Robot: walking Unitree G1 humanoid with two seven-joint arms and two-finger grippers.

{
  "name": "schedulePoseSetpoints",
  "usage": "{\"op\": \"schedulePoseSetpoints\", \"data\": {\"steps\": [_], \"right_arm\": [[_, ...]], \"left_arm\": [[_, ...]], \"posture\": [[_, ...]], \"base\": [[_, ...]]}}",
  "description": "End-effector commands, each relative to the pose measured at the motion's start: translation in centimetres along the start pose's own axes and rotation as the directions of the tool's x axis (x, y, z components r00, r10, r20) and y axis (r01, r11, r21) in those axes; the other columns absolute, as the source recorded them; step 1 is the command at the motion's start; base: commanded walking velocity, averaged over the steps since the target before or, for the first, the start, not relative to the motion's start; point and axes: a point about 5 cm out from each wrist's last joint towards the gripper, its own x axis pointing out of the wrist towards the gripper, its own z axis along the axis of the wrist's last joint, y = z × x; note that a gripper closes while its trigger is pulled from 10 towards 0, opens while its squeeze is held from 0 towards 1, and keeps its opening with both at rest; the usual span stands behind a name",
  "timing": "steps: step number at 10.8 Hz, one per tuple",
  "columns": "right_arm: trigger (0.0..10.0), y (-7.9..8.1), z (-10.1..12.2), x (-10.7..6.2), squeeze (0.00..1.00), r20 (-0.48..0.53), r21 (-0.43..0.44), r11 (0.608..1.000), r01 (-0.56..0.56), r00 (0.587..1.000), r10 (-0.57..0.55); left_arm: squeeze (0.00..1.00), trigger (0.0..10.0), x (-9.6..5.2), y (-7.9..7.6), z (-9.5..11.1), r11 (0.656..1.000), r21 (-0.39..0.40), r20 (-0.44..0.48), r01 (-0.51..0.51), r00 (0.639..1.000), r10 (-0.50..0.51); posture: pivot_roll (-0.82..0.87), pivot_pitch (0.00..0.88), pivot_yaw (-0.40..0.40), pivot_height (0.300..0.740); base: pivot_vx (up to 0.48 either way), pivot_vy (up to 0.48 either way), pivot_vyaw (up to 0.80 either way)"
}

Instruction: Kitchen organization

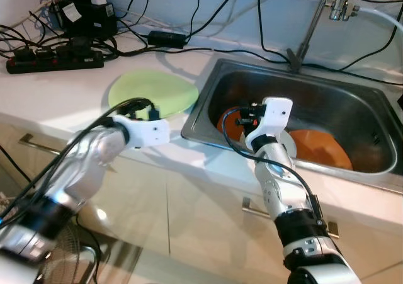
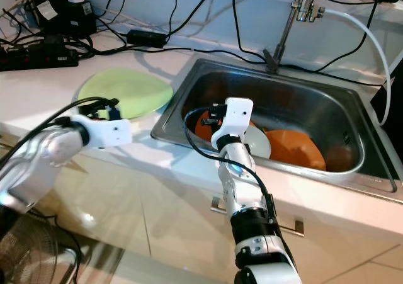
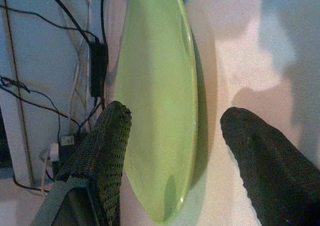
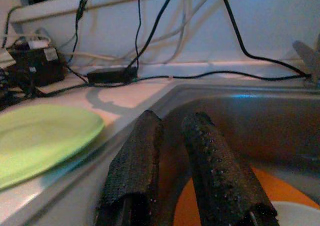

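bright counter glare; wrist views dim, perhaps slightly soft.

You are looking at a sink (image 1: 352, 101) of brushed metal with a dull satin sheen; its walls reflect light softly. The faucet (image 1: 337, 0) at 1 o'clock is polished metal. The countertop (image 1: 56, 92) is smooth, pale and lightly glossy. The green plate (image 1: 154, 92), at 10 o'clock from the sink, has a smooth glazed surface with a soft shine. The orange plates (image 1: 321, 148) in the basin look smooth and semi-gloss. The fingers (image 3: 107, 151) of the left gripper (image 3: 175, 151) carry a rough, knurled black matt texture; those of the right gripper (image 4: 172, 151) match. The arm casings (image 1: 277, 111) are glossy white plastic over silver shells.
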Motion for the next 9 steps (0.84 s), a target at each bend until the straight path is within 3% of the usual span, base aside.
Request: {"op": "schedulePoseSetpoints", "data": {"steps": [1,6,9], "right_arm": [[10.0,0.1,0.1,-0.1,0.0,-0.002,0.006,1.0,0.002,1.0,-0.002],[10.0,-0.3,0.3,-0.4,0.0,-0.007,0.003,1.0,0.019,1.0,-0.019],[10.0,-0.1,0.5,-0.4,0.0,-0.009,0.005,1.0,0.02,1.0,-0.02]], "left_arm": [[0.0,10.0,0.8,-0.7,0.2,0.998,0.038,-0.004,0.041,0.999,-0.041],[0.0,10.0,3.8,-1.6,-1.6,0.986,0.119,-0.14,0.118,0.985,-0.101],[0.0,10.0,5.1,-2.1,-2.2,0.982,0.119,-0.211,0.144,0.971,-0.116]], "posture": [[0.28,0.0,-0.043,0.74],[0.23,0.017,-0.029,0.74],[0.22,0.027,-0.034,0.74]], "base": [[0.0,0.0,0.0],[0.0,0.0,0.0],[0.0,0.0,0.0]]}}
